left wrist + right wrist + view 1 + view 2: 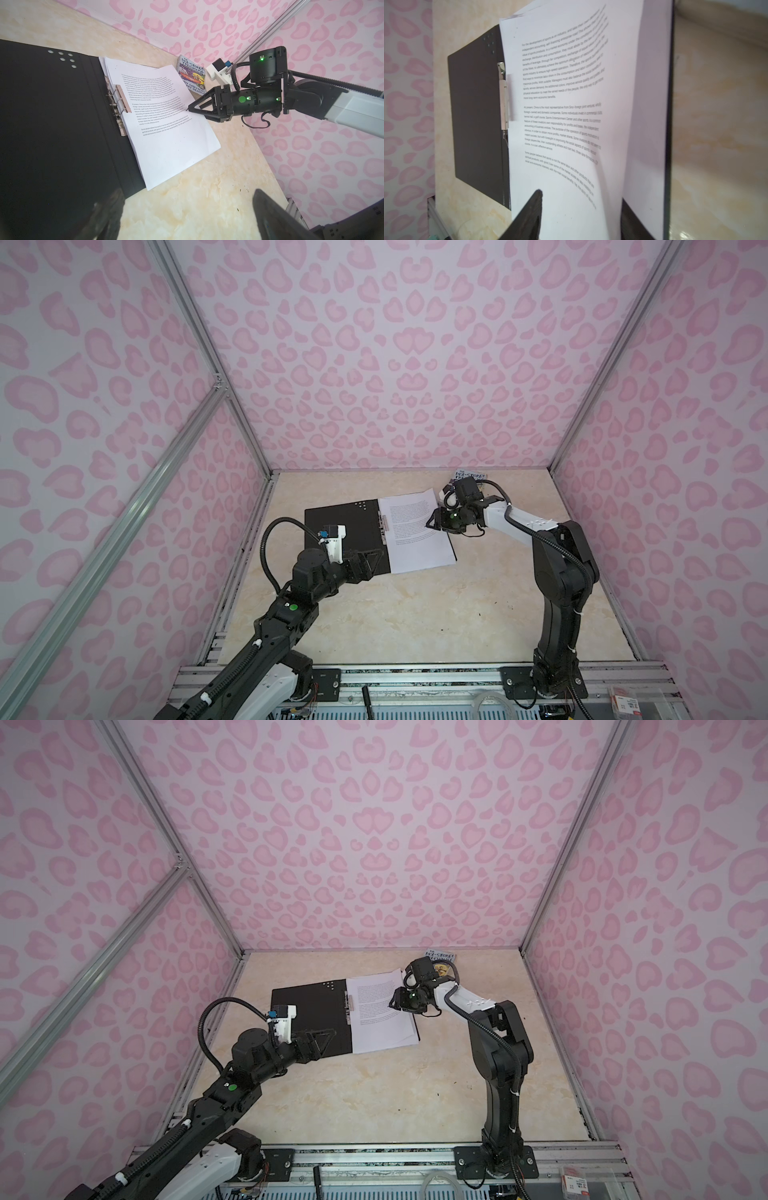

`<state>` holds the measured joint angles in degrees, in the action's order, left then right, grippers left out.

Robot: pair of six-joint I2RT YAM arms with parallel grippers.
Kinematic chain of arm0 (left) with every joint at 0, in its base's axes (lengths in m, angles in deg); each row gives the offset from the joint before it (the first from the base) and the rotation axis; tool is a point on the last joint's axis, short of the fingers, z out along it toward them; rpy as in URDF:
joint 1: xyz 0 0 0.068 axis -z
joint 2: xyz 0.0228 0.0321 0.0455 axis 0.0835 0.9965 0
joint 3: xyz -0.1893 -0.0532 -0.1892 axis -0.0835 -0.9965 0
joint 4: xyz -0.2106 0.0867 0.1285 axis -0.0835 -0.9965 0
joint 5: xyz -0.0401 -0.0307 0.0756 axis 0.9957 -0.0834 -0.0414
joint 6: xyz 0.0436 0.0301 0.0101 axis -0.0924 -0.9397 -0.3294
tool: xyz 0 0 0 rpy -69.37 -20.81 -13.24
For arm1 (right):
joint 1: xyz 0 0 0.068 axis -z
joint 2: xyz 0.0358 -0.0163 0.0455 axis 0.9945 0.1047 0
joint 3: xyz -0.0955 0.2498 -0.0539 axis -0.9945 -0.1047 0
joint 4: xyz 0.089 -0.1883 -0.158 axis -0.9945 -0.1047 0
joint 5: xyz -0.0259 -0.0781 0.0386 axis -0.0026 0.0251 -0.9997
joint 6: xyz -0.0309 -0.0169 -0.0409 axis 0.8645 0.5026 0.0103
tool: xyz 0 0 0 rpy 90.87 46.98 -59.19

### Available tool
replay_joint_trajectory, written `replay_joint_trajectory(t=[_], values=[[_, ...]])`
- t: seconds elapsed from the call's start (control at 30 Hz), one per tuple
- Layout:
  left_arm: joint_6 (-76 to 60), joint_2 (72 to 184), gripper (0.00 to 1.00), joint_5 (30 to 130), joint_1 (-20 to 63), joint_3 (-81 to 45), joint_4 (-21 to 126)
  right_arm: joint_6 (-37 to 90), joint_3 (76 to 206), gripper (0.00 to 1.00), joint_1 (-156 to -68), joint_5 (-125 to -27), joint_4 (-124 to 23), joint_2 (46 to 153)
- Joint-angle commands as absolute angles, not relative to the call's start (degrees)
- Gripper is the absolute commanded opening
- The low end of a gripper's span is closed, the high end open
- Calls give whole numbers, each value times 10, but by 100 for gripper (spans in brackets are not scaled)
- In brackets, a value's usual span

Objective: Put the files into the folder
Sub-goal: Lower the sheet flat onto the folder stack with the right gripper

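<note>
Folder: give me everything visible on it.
The folder lies open and flat on the table, matte black inside up, thin and stiff-looking. A metal clip runs along the spine; pale dots sit at the bare flap's far edge. The files cover its other half. The open left gripper hangs over its near edge; contact unclear.

Left claw [188, 193] wide, right claw [581, 196] ajar.

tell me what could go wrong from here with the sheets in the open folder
1. The right pincer sits near the outer edge of the files, where the top sheet bows up; withdrawing may drag or crease it.
2. The stack is fanned unevenly and its near corner pokes past the folder, so closing it could bend the corners.
</note>
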<state>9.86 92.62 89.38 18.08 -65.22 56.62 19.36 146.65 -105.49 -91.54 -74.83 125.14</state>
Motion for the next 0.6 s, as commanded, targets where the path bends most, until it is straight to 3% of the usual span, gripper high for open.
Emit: replay_joint_trajectory(t=[0.0,0.13,0.27,0.57], values=[[98,919,98,894,180,-643,575,216,1473,58,-1057,-781,-814,1236],[102,904,98,896,180,-645,572,217,1460,59,-1074,-707,-809,1190],[106,869,98,899,181,-652,577,232,1487,58,-1115,-727,-798,1182],[97,781,97,853,182,-682,575,225,1688,51,-1195,-800,-841,1353]])
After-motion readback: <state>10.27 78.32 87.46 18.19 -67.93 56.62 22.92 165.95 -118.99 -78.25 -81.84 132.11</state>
